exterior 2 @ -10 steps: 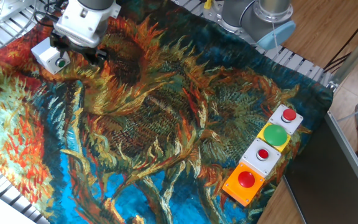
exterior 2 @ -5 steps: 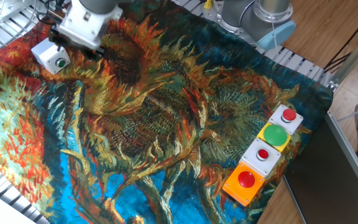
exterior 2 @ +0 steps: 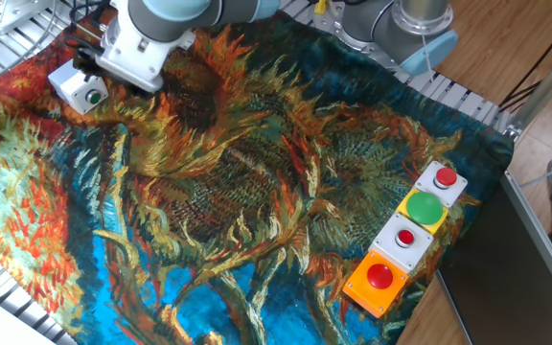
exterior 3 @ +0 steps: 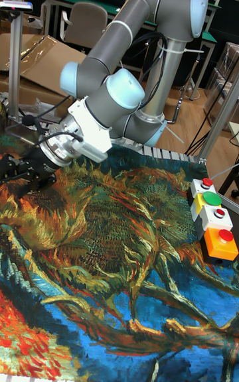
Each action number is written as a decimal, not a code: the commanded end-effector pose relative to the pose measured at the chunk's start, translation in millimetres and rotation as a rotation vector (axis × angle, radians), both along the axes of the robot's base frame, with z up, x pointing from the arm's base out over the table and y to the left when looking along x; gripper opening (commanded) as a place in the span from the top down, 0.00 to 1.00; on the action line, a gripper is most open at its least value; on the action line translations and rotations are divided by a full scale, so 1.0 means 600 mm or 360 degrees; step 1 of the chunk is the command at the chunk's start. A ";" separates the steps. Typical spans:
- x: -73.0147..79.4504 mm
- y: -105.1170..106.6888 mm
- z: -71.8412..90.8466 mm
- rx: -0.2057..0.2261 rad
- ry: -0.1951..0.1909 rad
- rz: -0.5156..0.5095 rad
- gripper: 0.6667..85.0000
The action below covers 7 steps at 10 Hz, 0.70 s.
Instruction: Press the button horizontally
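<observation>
A: Status on the press?

B: Not confirmed as done; the button [exterior 2: 93, 96] is seen unobstructed in the fixed view, with nothing touching its face. It sits in the front face of a small white box [exterior 2: 69, 80] at the far left corner of the table [exterior 2: 286, 192], on the sunflower-print cloth [exterior 2: 257, 230].

A: Hand position?

B: The hand [exterior 3: 14, 171] is held low over the cloth, just beside the box on its right in the fixed view, apparently not in contact; fingertips are dark and cut off by the left edge of the tall view, so opening cannot be told. Nothing is seen held.

A: Which way does the button face?

B: The face is turned toward the fixed camera and slightly right, roughly level with the table; the press axis is therefore judged horizontal, running into the box face. The box is about cubic, so no long axis is worth noting.

A: What's left?

B: Likely the whole press; the hand would have to be lined up in front of the green face and driven in sideways. The four-button cluster [exterior 2: 406, 239] at the right edge is well apart and not involved.
</observation>
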State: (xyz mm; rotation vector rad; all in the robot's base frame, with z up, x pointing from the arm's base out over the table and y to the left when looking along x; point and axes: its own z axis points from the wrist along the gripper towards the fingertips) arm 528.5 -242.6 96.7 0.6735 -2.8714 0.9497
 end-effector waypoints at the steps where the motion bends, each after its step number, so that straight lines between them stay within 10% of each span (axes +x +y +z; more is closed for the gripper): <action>1: 0.007 0.017 -0.009 0.0064 -0.0005 0.0030 0.23; 3: 0.021 0.038 -0.020 0.0146 -0.0035 0.0084 0.22; 7: 0.047 -0.004 -0.054 0.0061 -0.0068 0.0205 0.23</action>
